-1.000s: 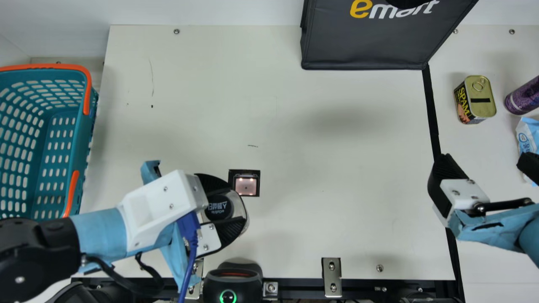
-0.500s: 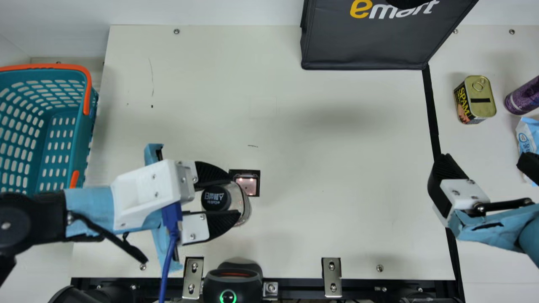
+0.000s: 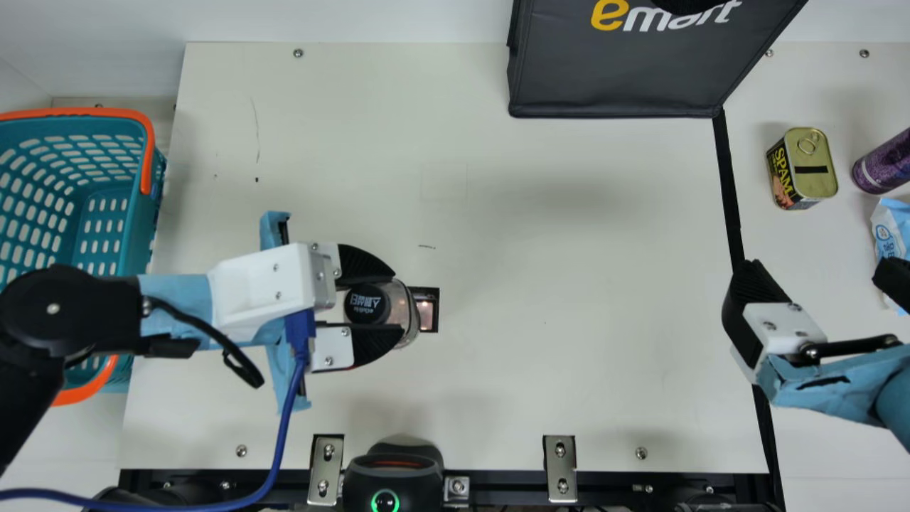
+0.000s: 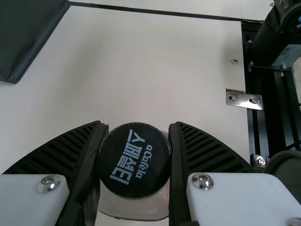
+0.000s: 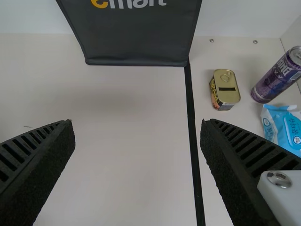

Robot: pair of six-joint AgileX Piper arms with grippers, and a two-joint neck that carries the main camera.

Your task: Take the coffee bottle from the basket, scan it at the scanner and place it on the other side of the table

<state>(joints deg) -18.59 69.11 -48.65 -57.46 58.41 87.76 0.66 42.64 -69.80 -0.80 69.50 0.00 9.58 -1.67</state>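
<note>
"Main view first: where's the coffee bottle [image 3: 367,304]?"

"Between the two fingers of the left claw [image 3: 397,302], gripped on both sides, its black cap facing the camera. It's over the table [image 3: 554,384], nearer the near edge than the far one. Whether its base touches, I can't tell."

"And the scanner [image 3: 426,316]?"

"Just beside it; the bottle hides part of that lit square in the tabletop. At the near edge there's also a black device [image 3: 391,478] with a green ring light."

"Left wrist view agree about the grip?"

"Yes, a ribbed finger presses either side of the bottle."

"What about the right claw [image 3: 817,269]?"

"Spread wide, nothing between its fingers, over the right part of the table."

"Anything around the edges?"

"Teal basket [image 3: 131,231] at the left edge, partly under the left arm. Black bag [image 3: 618,82] at the far edge. Past the black strip [image 3: 726,178], toward the right edge: a gold-topped tin [image 3: 812,165], a purple can [image 3: 884,165] and a blue packet [image 3: 893,229]."
</note>
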